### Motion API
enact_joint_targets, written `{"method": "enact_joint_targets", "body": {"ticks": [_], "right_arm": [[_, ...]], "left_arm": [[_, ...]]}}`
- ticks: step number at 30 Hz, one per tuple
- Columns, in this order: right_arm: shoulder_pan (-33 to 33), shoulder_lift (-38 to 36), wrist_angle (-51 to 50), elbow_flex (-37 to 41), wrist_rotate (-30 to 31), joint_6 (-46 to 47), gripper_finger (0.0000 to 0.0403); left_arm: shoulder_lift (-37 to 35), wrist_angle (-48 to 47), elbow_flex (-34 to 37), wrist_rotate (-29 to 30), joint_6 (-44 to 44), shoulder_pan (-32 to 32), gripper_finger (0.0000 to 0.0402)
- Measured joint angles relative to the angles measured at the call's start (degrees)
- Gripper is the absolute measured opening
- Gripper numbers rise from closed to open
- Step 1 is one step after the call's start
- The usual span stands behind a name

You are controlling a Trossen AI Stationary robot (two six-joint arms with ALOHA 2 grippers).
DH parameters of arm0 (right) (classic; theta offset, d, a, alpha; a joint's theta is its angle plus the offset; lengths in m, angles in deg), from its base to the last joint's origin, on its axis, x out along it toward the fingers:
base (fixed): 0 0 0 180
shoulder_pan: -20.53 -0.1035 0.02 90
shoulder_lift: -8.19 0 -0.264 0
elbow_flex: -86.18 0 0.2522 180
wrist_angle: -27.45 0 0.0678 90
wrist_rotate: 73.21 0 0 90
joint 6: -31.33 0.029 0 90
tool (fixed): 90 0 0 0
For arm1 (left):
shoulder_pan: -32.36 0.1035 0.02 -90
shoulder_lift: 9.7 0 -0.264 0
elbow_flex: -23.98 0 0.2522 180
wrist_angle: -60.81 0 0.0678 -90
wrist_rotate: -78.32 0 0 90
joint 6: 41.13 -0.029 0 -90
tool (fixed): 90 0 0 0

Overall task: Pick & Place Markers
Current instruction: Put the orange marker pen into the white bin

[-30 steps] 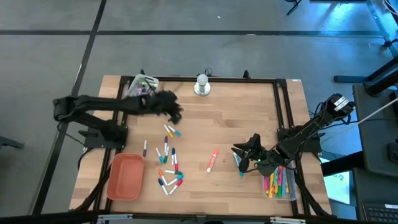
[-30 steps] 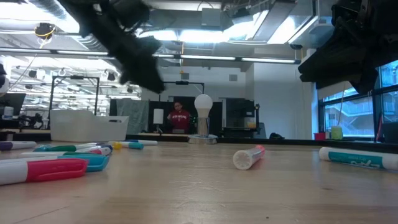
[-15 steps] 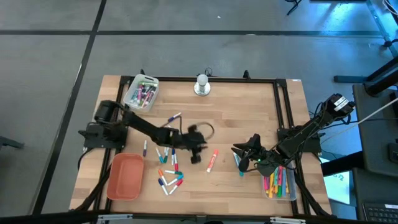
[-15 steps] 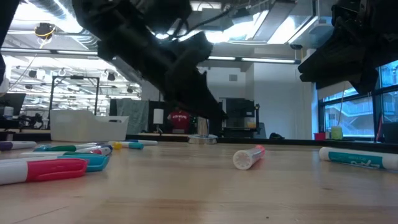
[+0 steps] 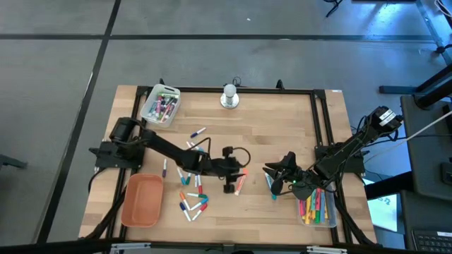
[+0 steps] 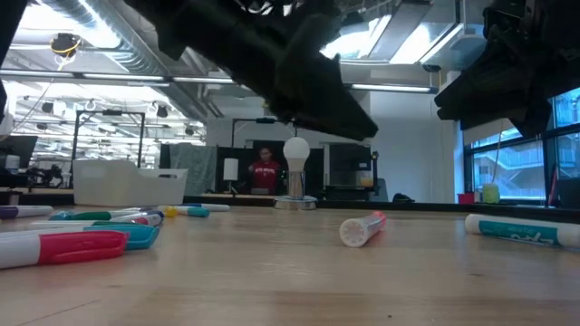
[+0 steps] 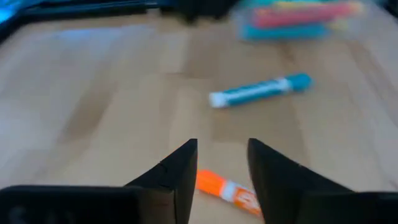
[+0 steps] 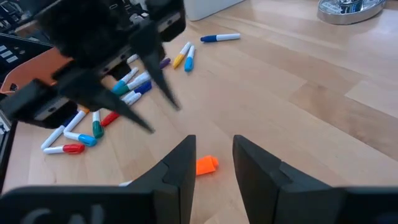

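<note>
Here the left gripper [image 5: 232, 185] hovers with its fingers parted and empty directly over the orange-capped white marker [image 7: 229, 191], while the right gripper [image 5: 272, 171], likewise parted and empty, waits just beside a teal marker [image 7: 260, 91]. Both wrist views show the orange marker lying between and below the fingertips [image 7: 184, 163]. Beyond, the clear plastic tray [image 5: 317, 209] holds bright markers; the orange tray [image 5: 142, 200] sits empty.
</note>
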Motion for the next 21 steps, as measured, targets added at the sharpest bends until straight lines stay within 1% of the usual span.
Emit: {"method": "enact_joint_targets", "body": {"ticks": [3, 5, 6, 9, 13, 17, 21], "right_arm": [[0.0, 0.0, 0.0, 0.0, 0.0, 0.1, 0.0106], [0.0, 0.0, 0.0, 0.0, 0.0, 0.1, 0.0106], [0.0, 0.0, 0.0, 0.0, 0.0, 0.1, 0.0107], [0.0, 0.0, 0.1, 0.0, 0.1, 0.1, 0.0106], [0.0, 0.0, 0.4, 0.0, 0.0, 0.2, 0.0107], [0.0, 0.0, 0.5, 0.0, 0.0, 0.1, 0.0106], [0.0, 0.0, 0.4, 0.0, -0.2, -0.1, 0.0106]], "left_arm": [[0.0, 0.3, -0.1, 4.2, 11.8, 0.3, 0.0149], [0.9, 2.0, -0.2, 4.9, 19.8, 0.3, 0.0152], [1.7, 2.7, -0.3, 4.5, 22.2, -0.1, 0.0153], [4.3, 2.0, -0.5, 4.6, 23.6, -1.7, 0.0154], [6.7, 0.8, -3.1, 7.9, 24.8, -2.7, 0.0154], [8.4, -5.7, -7.0, 9.1, 25.7, -2.8, 0.0154], [9.4, -9.2, -10.1, 9.7, 27.6, -3.2, 0.0154]]}}
